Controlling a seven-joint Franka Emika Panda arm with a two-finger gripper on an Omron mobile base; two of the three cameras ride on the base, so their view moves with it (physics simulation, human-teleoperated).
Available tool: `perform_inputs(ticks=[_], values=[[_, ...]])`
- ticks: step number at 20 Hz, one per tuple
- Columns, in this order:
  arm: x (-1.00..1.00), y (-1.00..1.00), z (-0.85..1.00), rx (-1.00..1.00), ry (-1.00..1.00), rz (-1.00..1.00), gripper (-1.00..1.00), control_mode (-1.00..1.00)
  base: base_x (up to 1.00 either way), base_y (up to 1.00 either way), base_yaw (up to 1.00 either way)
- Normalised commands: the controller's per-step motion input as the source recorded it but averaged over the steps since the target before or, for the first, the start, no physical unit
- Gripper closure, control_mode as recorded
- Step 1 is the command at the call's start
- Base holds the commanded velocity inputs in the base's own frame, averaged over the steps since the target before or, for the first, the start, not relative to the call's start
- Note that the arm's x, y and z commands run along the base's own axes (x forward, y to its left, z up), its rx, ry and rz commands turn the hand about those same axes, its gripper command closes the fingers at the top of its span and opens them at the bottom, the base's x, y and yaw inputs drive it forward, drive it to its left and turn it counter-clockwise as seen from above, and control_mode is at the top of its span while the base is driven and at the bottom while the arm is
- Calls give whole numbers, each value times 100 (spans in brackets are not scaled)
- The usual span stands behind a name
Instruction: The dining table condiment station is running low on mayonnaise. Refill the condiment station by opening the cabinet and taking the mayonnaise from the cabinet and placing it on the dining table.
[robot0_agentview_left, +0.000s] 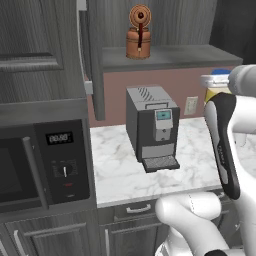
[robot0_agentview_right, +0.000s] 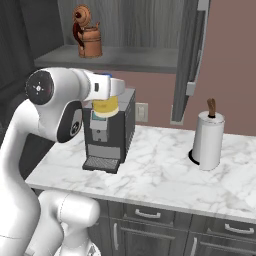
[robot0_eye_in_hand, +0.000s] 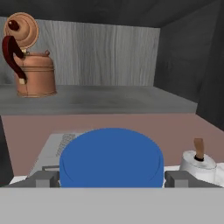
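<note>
Already the mayonnaise (robot0_eye_in_hand: 111, 157) is sitting upright between the claw (robot0_eye_in_hand: 112, 179) fingers, blue lid toward the hand camera, the wide-set fingers clamping its sides, clear of the cabinet (robot0_agentview_right: 125, 59) shelf ahead and hanging in front of the coffee machine (robot0_agentview_right: 107, 135) on the tabletop (robot0_agentview_right: 165, 175). Mostly the arm is hiding the jar body, and the dining table is lying somewhere outside these views.

Terracotta wall (robot0_agentview_right: 230, 60) behind white marble counter (robot0_agentview_right: 165, 175), dark lower drawers (robot0_agentview_right: 150, 215).
</note>
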Motion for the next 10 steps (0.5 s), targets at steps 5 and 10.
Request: perform_inputs(ticks=[5,10], values=[[0,0,0,0,0,0,100,-100,0,0,0],[0,0,0,0,0,0,100,-100,0,0,0]])
